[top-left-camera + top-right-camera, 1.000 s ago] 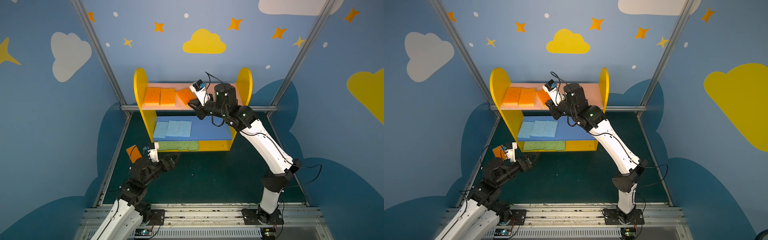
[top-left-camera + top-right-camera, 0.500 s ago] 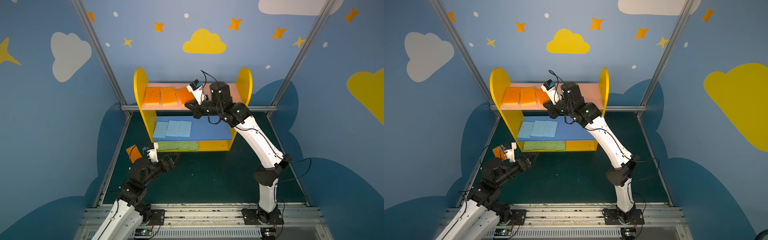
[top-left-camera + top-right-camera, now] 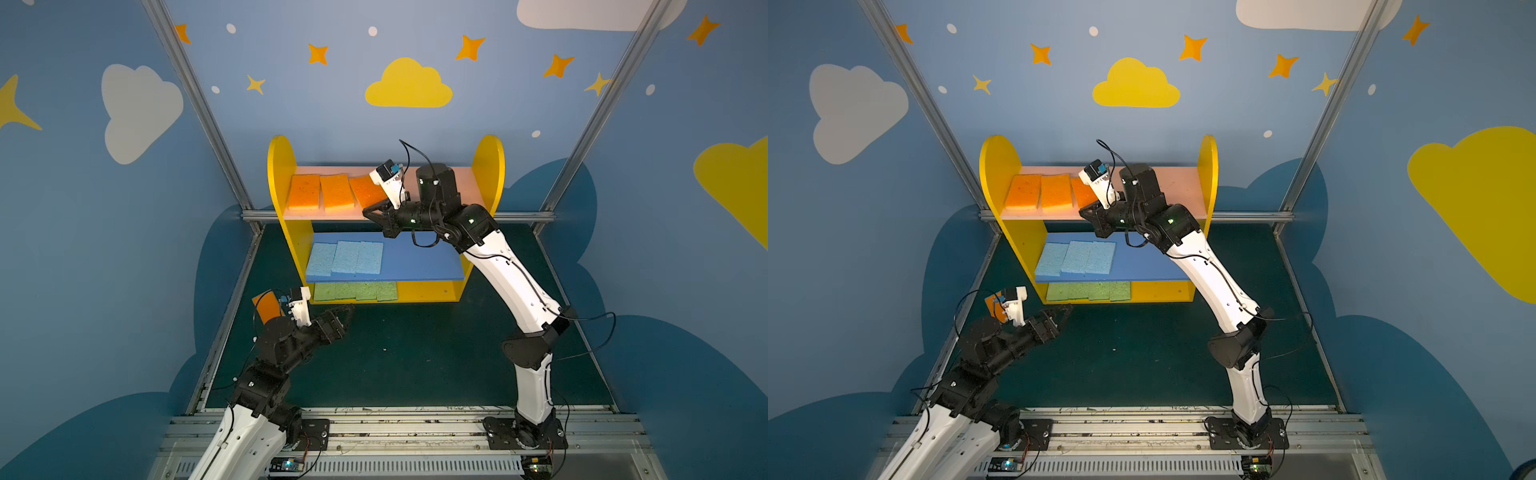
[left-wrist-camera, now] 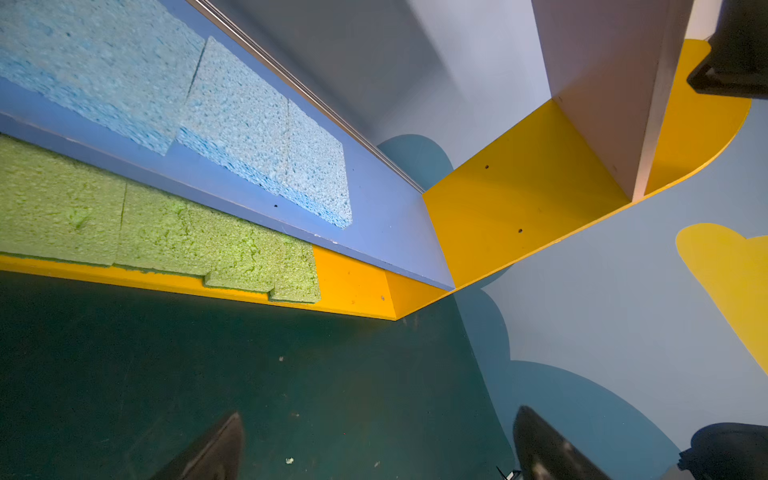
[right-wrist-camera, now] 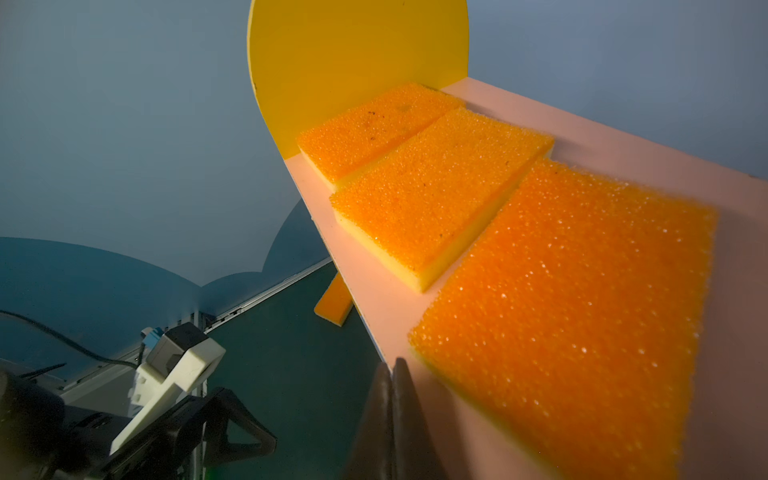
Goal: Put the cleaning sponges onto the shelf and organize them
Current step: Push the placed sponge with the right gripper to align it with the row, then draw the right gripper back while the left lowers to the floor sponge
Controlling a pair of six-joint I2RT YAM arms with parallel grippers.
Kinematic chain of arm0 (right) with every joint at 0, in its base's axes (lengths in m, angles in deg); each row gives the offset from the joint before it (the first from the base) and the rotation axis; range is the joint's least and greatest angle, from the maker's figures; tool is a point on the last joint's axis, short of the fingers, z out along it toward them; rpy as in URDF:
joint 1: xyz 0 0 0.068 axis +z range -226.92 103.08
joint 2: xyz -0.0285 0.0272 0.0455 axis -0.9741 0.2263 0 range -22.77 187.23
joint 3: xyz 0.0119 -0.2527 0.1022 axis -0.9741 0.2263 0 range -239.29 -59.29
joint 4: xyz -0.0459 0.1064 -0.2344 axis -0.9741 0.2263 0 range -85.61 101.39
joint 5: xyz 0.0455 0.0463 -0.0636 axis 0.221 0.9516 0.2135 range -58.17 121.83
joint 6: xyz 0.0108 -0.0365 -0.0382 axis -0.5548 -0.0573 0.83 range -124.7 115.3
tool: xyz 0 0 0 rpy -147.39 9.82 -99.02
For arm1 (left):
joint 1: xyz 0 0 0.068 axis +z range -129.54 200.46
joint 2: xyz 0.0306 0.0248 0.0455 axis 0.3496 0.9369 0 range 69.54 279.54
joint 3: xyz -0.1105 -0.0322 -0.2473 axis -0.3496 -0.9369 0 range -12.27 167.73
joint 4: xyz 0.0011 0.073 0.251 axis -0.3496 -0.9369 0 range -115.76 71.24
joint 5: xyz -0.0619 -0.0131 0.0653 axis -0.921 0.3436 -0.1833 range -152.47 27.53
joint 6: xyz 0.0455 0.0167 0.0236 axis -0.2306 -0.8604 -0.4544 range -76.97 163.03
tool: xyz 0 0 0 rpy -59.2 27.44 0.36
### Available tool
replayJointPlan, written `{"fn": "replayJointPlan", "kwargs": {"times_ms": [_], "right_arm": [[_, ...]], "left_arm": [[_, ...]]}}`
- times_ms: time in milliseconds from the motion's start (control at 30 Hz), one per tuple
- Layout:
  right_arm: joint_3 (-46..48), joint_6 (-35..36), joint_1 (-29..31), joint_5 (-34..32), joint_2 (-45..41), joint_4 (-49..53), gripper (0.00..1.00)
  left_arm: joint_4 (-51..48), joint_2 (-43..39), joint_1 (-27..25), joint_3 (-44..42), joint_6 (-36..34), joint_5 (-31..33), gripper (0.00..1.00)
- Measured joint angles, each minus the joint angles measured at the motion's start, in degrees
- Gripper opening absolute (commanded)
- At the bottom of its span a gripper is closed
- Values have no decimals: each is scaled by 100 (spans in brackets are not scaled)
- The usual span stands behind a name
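Observation:
The shelf holds three orange cleaning sponges on its pink board, three light blue ones on the blue board and several green ones at the bottom. The rightmost orange sponge lies askew. My right gripper is shut and empty at the pink board's front edge, just beside that sponge. One more orange sponge lies on the floor left of the shelf, behind my left arm. Well above the floor in front of the green sponges, my left gripper is open and empty.
The dark green floor is bounded by blue painted walls and metal frame posts. The right halves of the pink board and of the blue board are bare. A rail carries both arm bases at the front.
My right arm has moved left along the pink board's front edge, toward the askew orange sponge. The left arm has not moved.

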Motion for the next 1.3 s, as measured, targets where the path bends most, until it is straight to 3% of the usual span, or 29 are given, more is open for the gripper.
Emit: {"fn": "replayJointPlan", "kwargs": {"times_ms": [167,367,600,900,1300], "right_arm": [[17,-599,-629,601,-44,-173,0],[348,-992,-1119,769,-446,-286,0],[-254,-1143,-1128,673,-240,17,0],[-315,-1119,-1080,442,190,44,0],[-332,-986,-732,686,214,42,0]], "left_arm": [[-20,-11,48,-2,81,-2,100],[-15,20,61,-2,79,7,100],[-17,136,63,-2,76,17,100],[-20,146,103,-2,55,20,100],[-227,306,350,-2,61,162,100]]}}
